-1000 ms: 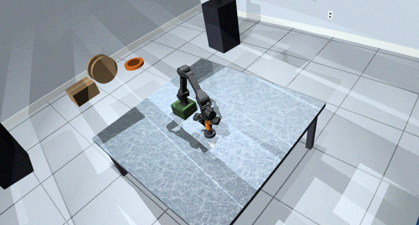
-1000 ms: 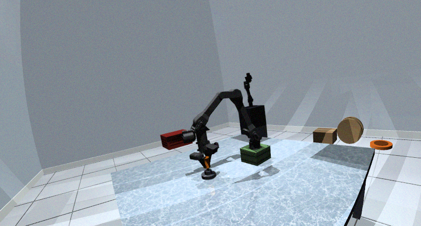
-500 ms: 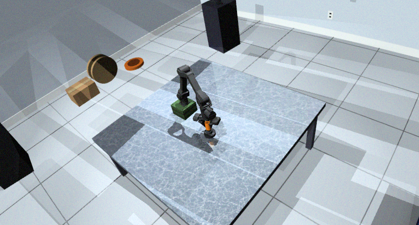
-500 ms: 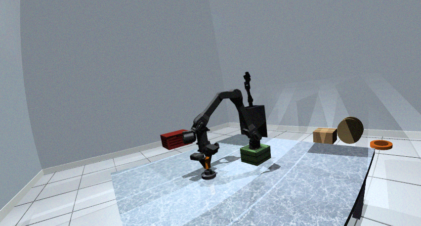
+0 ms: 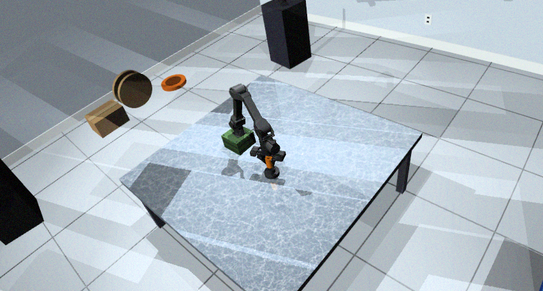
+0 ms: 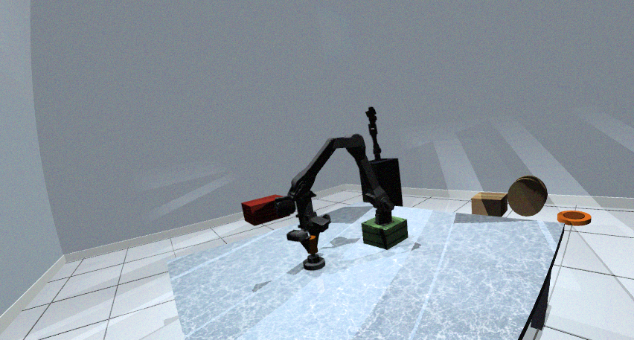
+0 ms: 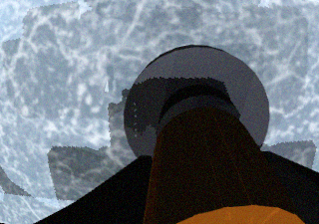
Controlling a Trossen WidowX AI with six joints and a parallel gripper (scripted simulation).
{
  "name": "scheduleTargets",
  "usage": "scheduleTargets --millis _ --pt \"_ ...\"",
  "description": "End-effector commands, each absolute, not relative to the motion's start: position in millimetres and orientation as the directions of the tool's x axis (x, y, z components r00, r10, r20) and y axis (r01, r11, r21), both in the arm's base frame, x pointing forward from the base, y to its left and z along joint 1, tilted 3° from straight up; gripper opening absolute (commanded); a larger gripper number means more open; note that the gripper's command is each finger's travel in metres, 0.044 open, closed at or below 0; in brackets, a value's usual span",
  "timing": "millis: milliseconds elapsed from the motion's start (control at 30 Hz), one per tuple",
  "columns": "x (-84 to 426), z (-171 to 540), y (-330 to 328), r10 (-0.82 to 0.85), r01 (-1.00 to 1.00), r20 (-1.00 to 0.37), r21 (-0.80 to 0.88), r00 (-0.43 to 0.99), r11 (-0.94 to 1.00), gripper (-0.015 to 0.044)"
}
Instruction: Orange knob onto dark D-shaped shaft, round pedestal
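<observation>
The orange knob (image 5: pixel 269 162) (image 6: pixel 312 245) (image 7: pixel 199 159) is held between the fingers of my gripper (image 5: pixel 269 163) (image 6: pixel 312 246) (image 7: pixel 206 164), which is shut on it and points down. The knob stands roughly upright over the round dark pedestal (image 5: pixel 271 174) (image 6: pixel 314 264) (image 7: pixel 251 92). In the exterior view a short dark narrower part (image 6: pixel 312 257) shows between the knob's lower end and the pedestal's wide base. The knob's lower end hides the shaft's top in the wrist view. The flat sides of hole and shaft are hidden, and I cannot tell whether they line up.
The arm stands on a green block (image 5: pixel 238 141) (image 6: pixel 384 234) on the marbled table (image 5: pixel 243 220) (image 6: pixel 399 302), behind the pedestal. Beyond the table are a brown box (image 5: pixel 107 120) (image 6: pixel 489 204), round brown discs (image 5: pixel 134 90) (image 6: pixel 527 196), an orange ring (image 5: pixel 164 86) (image 6: pixel 574 222) and a red box (image 6: pixel 258 211).
</observation>
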State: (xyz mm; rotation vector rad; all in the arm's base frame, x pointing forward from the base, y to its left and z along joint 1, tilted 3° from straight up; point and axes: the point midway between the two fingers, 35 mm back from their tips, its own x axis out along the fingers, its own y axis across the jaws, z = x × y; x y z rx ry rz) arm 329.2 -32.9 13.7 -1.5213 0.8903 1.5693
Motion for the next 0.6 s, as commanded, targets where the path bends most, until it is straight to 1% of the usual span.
scheduleTargets --millis 0,167,567 --pt "330.6 17.4 -32.7 0.054 -0.858 -0.998 -0.034 0.007 -0.513 0.0000" --pt "332.8 18.0 -33.5 0.054 -0.767 -0.998 -0.041 0.007 -0.640 0.0000" --pt "332.9 14.4 -33.8 0.054 -0.767 -0.998 -0.041 0.007 -0.640 0.0000"
